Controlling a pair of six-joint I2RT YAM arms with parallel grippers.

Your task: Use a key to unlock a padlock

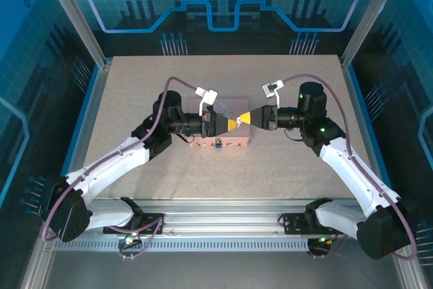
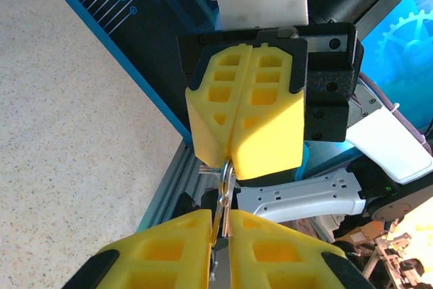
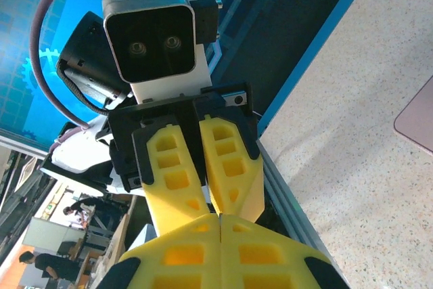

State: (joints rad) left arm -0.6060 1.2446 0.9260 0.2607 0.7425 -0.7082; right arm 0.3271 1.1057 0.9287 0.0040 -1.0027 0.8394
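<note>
From above I see the left end effector (image 1: 231, 124) and right end effector (image 1: 243, 122) meeting tip to tip over the pink box (image 1: 233, 139) at mid-table (image 1: 135, 93). The padlock (image 1: 218, 144) sits at the box's near edge.

On the left wrist, my left fingers (image 2: 169, 248) are partly open around the key (image 2: 226, 184).

On the right wrist, the right fingers (image 3: 183, 252) are pressed together.
</note>
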